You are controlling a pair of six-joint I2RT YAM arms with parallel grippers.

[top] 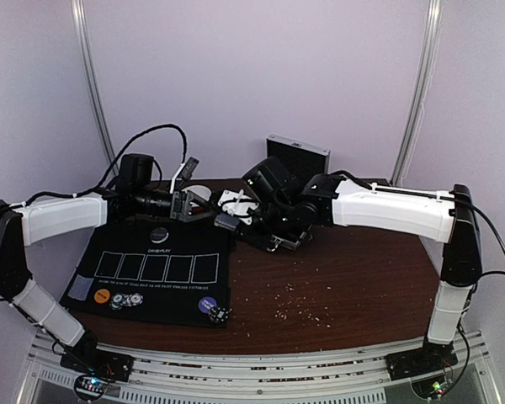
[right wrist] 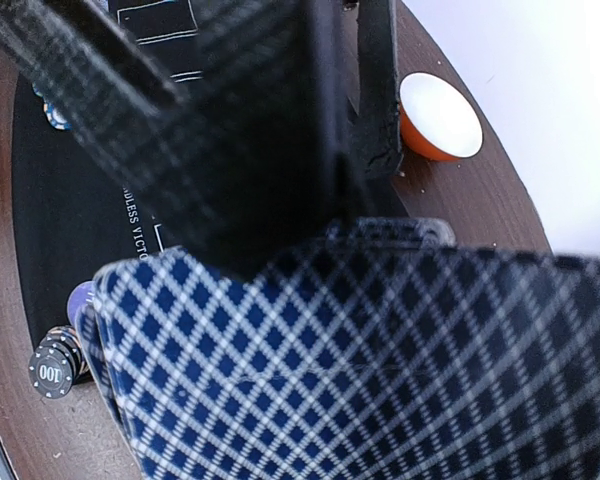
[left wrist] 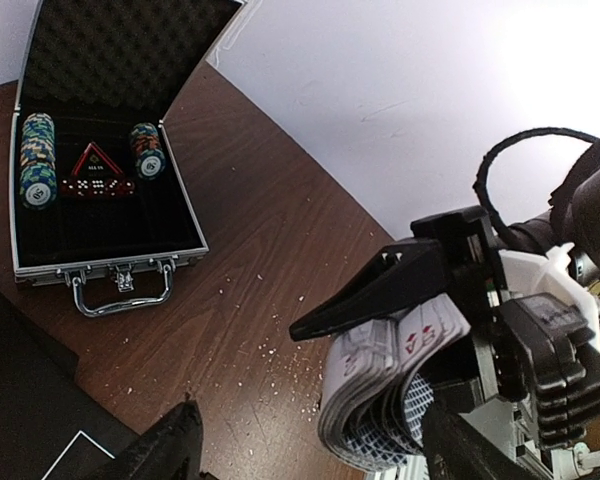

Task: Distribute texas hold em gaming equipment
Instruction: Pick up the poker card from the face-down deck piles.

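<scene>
Lying along the near edge of the black felt mat (top: pixel 177 290) are striped poker chips (top: pixel 128 300), an orange disc (top: pixel 102 295) and a purple disc (top: pixel 206 304); above its far edge the left gripper (top: pixel 188 204) hangs with jaws apart, just beside the right gripper (top: pixel 229 221), clamped on a bent deck of blue diamond-backed playing cards (left wrist: pixel 380 400).

The deck (left wrist: pixel 365 400) has blue diamond backs; it bows, held aloft. Striped chips (top: pixel 135 299) and an orange disc (top: pixel 102 295) lie on the mat (top: pixel 177 305).

One card deck (left wrist: pixel 365 400), one case (left wrist: pixel 120 60), one bowl (right wrist: pixel 440 115).
</scene>
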